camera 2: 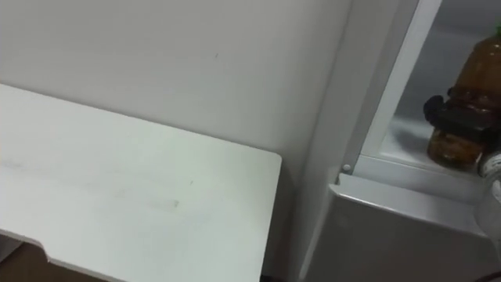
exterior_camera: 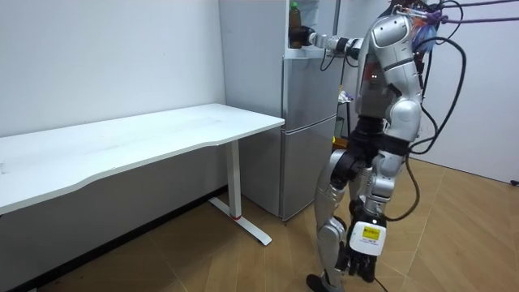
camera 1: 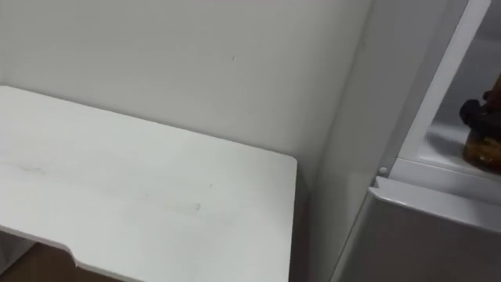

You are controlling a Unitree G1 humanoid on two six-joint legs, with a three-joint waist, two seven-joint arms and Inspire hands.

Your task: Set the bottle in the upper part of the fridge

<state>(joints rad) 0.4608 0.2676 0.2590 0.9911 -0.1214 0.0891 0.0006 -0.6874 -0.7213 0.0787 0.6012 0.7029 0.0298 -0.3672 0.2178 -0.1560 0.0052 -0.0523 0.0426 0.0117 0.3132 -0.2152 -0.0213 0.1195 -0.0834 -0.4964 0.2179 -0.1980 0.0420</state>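
An amber bottle [camera 2: 472, 74] of brown liquid stands upright inside the open upper compartment of the silver fridge [camera 2: 391, 235], on its white floor. My right hand [camera 2: 448, 112] reaches in from the right, its dark fingers curled round the bottle's lower half. In the left eye view the bottle [camera 1: 484, 150] and the hand [camera 1: 473, 112] sit at the right edge. The room view has me standing in front of the fridge [exterior_camera: 308, 122], right arm stretched out at shoulder height to the bottle [exterior_camera: 294, 15]. My left hand [exterior_camera: 346, 98] hangs down beside the leg.
A white desk [camera 1: 117, 196] stands against the wall to the left of the fridge, with a narrow gap between them. The upper fridge door [exterior_camera: 330, 20] is swung open beside my arm. Wood floor lies behind me.
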